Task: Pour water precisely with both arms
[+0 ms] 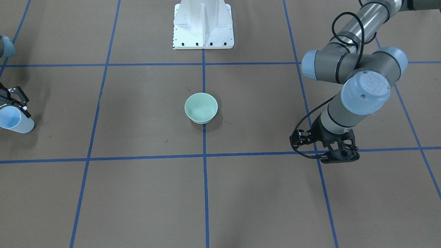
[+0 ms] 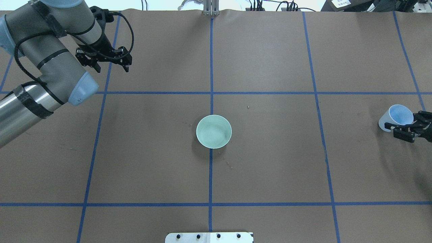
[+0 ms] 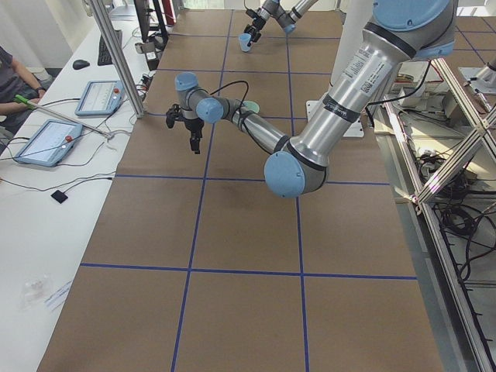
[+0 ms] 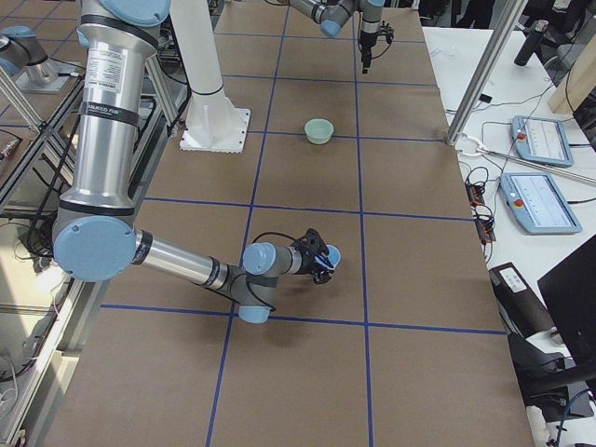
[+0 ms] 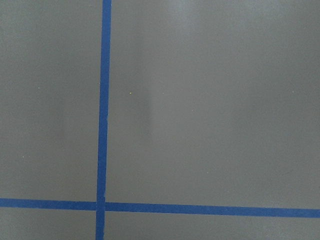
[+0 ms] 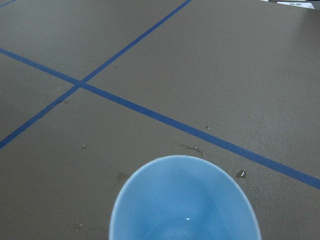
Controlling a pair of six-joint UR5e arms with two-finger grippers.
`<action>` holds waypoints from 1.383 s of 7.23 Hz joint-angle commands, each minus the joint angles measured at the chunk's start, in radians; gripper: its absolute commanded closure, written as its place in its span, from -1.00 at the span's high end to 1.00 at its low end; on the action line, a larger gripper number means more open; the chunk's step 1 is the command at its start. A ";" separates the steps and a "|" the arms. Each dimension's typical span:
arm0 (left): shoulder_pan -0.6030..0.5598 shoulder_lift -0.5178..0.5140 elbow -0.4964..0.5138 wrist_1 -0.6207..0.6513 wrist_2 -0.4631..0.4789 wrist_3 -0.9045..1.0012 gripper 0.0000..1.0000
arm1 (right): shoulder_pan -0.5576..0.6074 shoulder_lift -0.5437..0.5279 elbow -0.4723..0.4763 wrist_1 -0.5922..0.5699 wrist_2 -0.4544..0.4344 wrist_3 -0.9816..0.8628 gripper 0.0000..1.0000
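Water (image 6: 188, 218): white glint in pale blue plastic cup (image 6: 165, 200).
Right gripper (image 2: 406, 123): releases cup, well apart from mint-green round bowl (image 2: 214, 132).
Left gripper (image 2: 113, 69): apart, empty.

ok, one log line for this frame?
left hand: open, empty | right hand: releases upright pale blue plastic cup | round mint-green bowl: table centre, untouched

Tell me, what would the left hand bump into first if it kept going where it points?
The left hand points down, so it would probably meet the brown table first, beside a blue tape line.
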 commanded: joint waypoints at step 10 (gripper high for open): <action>0.053 0.003 -0.103 0.003 0.005 -0.168 0.99 | 0.277 -0.172 0.164 0.034 0.343 0.009 0.98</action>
